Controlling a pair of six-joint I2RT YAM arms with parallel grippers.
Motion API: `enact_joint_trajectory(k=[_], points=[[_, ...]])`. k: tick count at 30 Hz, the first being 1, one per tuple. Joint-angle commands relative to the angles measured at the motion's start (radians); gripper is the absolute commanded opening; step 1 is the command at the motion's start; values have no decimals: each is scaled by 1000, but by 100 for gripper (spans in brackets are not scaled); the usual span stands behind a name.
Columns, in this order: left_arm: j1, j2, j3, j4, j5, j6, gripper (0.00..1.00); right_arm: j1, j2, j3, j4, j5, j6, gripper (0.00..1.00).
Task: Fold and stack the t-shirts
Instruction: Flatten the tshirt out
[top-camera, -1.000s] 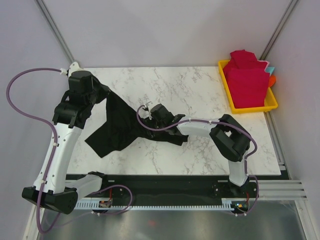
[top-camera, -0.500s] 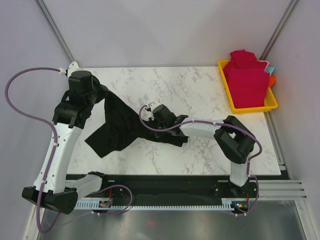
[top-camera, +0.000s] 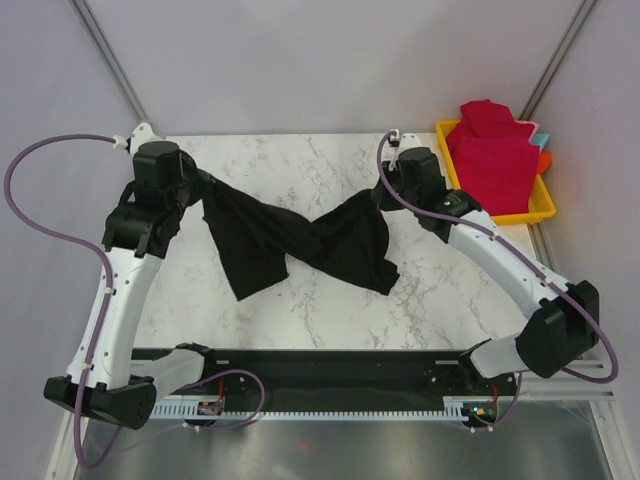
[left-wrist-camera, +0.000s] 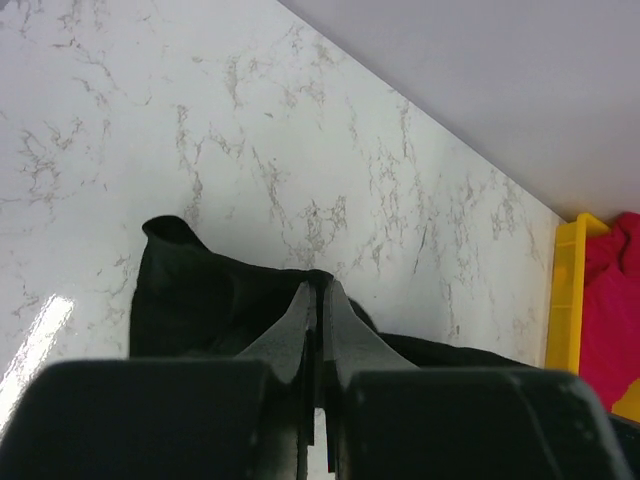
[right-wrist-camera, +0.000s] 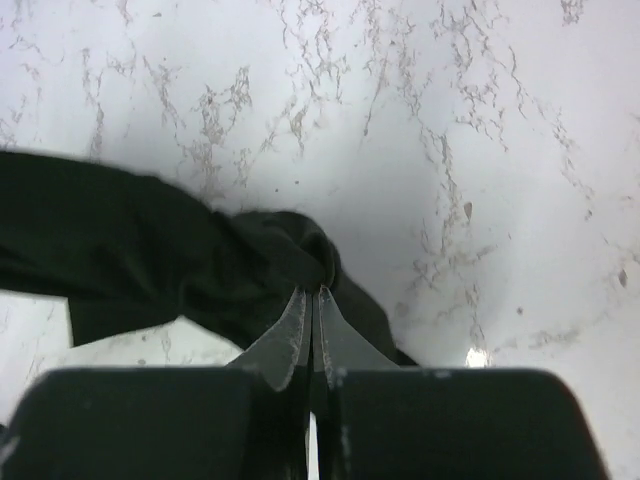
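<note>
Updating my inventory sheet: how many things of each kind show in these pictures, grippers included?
Black t-shirt: 1
Red cloth pile: 1, shirts in it uncountable
Yellow tray: 1
Grippers: 2, left gripper, right gripper
Total: 5

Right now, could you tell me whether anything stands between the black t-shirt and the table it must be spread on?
Nothing visible does. The left gripper and right gripper pinch the black t-shirt over bare table; the yellow tray sits apart, far right.
</note>
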Motion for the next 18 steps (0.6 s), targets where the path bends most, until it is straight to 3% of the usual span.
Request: enact_joint_trajectory(k=[1,6,10,14,18], points=[[6,-100,28,17,-21,31,2,17,-135,0,-128,28,8,0],[6,-276,-47,17,4,28,2,18,-326,-72,-174,-51,11,0],[6,-375,-60,14,-13,49,2,18,-444,-50,-232,2,10,0],[6,-389,9,-17,-19,48,2,17,-447,83,-301,111,-1,0],[6,-337,58,-31,-44,31,2,5,-322,140,-303,272,4,0]])
